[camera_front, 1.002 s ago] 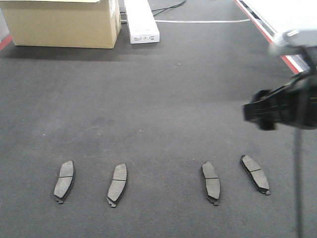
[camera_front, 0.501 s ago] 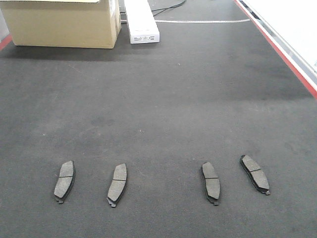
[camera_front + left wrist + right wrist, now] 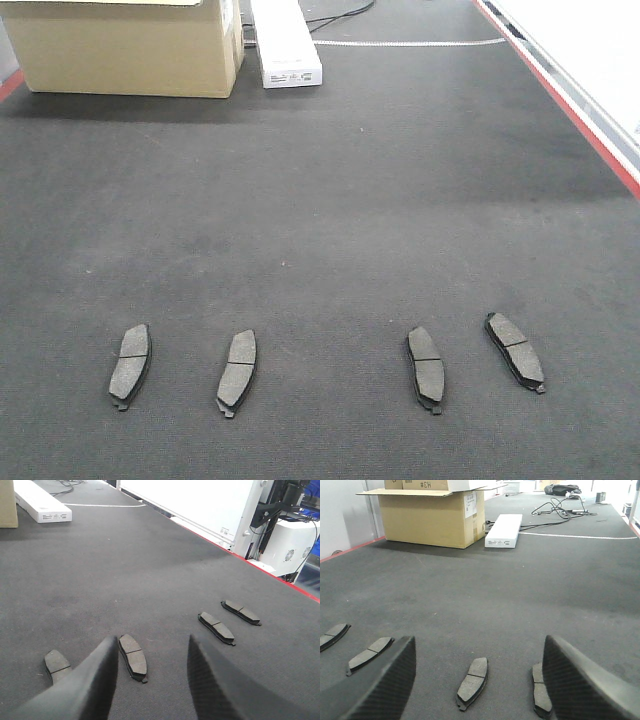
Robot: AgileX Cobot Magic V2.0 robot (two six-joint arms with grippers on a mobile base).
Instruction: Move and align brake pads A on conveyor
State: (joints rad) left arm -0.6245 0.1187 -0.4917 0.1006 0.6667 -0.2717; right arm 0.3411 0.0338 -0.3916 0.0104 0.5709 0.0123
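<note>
Several dark-grey brake pads lie in a loose row on the charcoal conveyor (image 3: 330,200): two at the left (image 3: 130,366) (image 3: 237,372) and two at the right (image 3: 426,369) (image 3: 515,350). Neither gripper appears in the front view. In the left wrist view my left gripper (image 3: 152,644) hangs open above the belt, empty, with the second pad (image 3: 133,656) just inside its left finger. The right wrist view has my right gripper (image 3: 479,642) open and empty over the third pad (image 3: 472,682); the rightmost pad (image 3: 541,695) is partly hidden by its right finger.
A cardboard box (image 3: 125,45) and a long white box (image 3: 285,40) stand at the belt's far end, with cables (image 3: 560,510) behind them. A red side rail (image 3: 560,95) runs along the right edge. White cabinets (image 3: 200,505) stand beyond that rail.
The right arm, in view at the right edge of the front view two seconds ago, has pulled out of that view. The pads have not moved.
</note>
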